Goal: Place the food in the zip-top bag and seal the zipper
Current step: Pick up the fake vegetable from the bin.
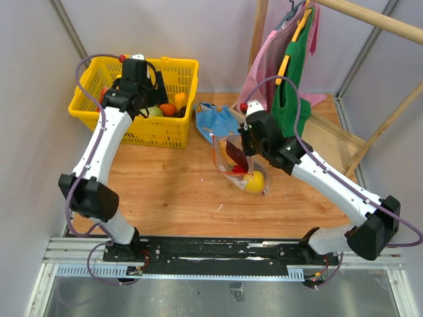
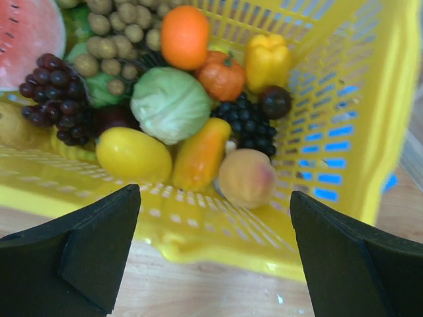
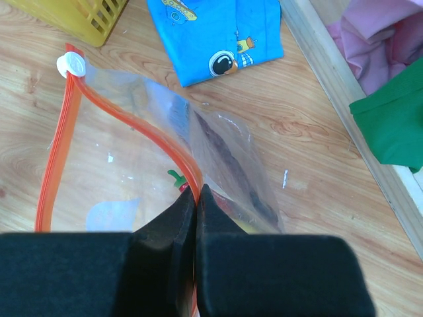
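hovering over the far left corner of the wooden table (image 1: 165,191), the left gripper (image 1: 140,86) hangs above the yellow mesh basket (image 1: 152,132), its fingers (image 2: 86,257) spread wide with nothing between them. in the wrist view the basket's near wall fills the gap between the two pads. just behind that wall lie a yellow oval fruit (image 2: 132,153), the mango (image 2: 200,153) and the peach (image 2: 246,177), in a row and touching. further back sit a pale green cabbage (image 2: 170,104), dark grapes (image 2: 56,92), an orange (image 2: 185,36) and a yellow pepper (image 2: 268,59).

right of the basket a blue pouch (image 1: 211,119) lies flat on the wood. just in front of it, near the table's middle, is the zip-top bag (image 1: 228,168), apart from the basket. its mouth gapes: the two halves of the zipper (image 3: 119,109) part from a white slider (image 3: 71,65) at one end. inside show the dark red slice (image 1: 235,156) and, lower down, the lemon (image 1: 254,182).

the right gripper (image 3: 197,195) is pinched tight on one lip of the bag, with the red-orange strip caught between its black fingers (image 3: 165,231). the other strip lies free to its left.

at the far right, green cloth (image 3: 390,125) and pink cloth (image 3: 377,39) hang by a wooden frame (image 3: 330,86).
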